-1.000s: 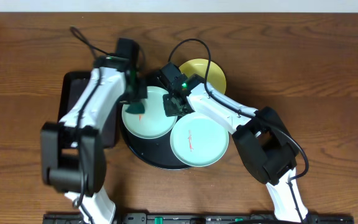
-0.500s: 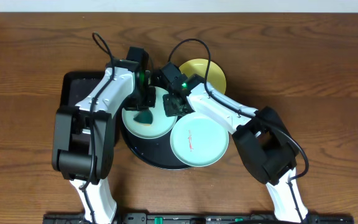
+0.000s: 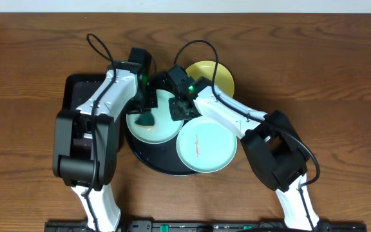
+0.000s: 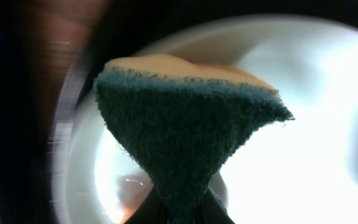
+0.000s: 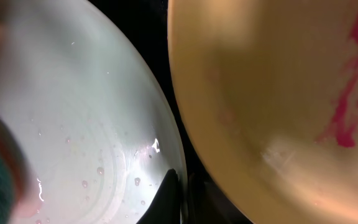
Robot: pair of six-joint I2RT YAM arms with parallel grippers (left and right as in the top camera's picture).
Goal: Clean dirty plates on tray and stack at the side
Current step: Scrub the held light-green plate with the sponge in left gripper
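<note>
A light turquoise plate (image 3: 161, 127) lies at the left of the round black tray (image 3: 148, 162). My left gripper (image 3: 146, 108) is shut on a green and yellow sponge (image 3: 145, 119) that presses on this plate. In the left wrist view the sponge (image 4: 185, 137) fans out above the jaws over the glaring plate (image 4: 303, 124). My right gripper (image 3: 176, 111) is shut on the same plate's right rim; its wet surface (image 5: 73, 112) shows droplets. A second turquoise plate (image 3: 206, 145) with a red smear lies at the front right. A yellow plate (image 5: 260, 93) with red smears sits behind.
A rectangular black tray (image 3: 76, 96) stands left of the round tray, partly under my left arm. The yellow plate (image 3: 219, 75) lies at the round tray's far right edge, partly hidden by my right arm. Brown wooden tabletop (image 3: 340, 77) surrounds everything.
My left arm has swung in from the left, and the sponge has slid a little to the right and forward across the turquoise plate. The right gripper has kept its hold on the rim.
</note>
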